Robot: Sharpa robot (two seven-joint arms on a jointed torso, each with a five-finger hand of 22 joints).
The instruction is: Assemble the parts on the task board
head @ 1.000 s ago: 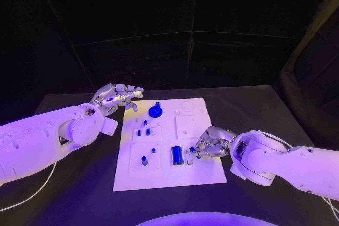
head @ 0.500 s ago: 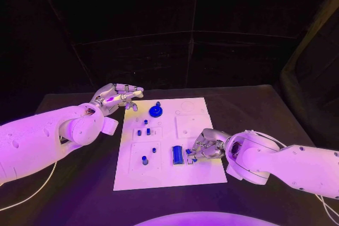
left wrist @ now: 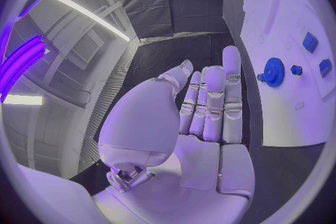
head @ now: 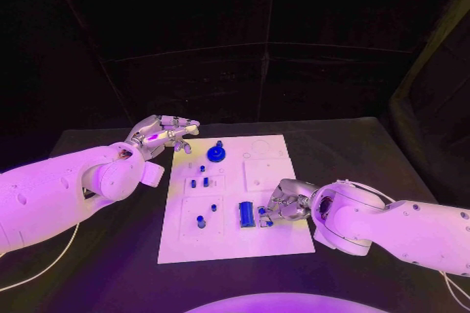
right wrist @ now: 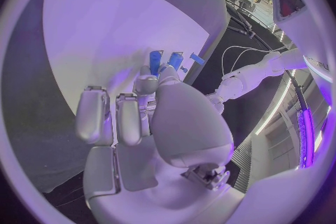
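- Head view: since 1 second ago the right hand (head: 285,201) has moved only a little, and its fingers still sit just beside the tall blue part (head: 245,214) in the lower middle of the frame. A small blue piece (head: 263,210) shows at its fingertips; I cannot tell whether it is pinched or only touched. I judge this as closing in on a seating or a pick, not a finished step.
- Head view: the left hand (head: 159,134) has stayed in the upper left of the frame, off the top left corner of the task board (head: 279,242), fingers loosely curled and holding nothing.
- Head view: the board lies in the middle of the table (head: 363,150). It carries the blue gear (head: 215,152) near its top, small blue pegs (head: 199,183) below that, and 2 pegs (head: 201,223) lower left.
- Left wrist view: the left hand (left wrist: 203,117) shows its fingers straight and side by side, empty; the gear (left wrist: 272,71) and board (left wrist: 294,123) lie at the right of the frame.
- Right wrist view: the right hand (right wrist: 150,123) reaches to blue parts (right wrist: 165,60) at its fingertips on the white board (right wrist: 105,28).
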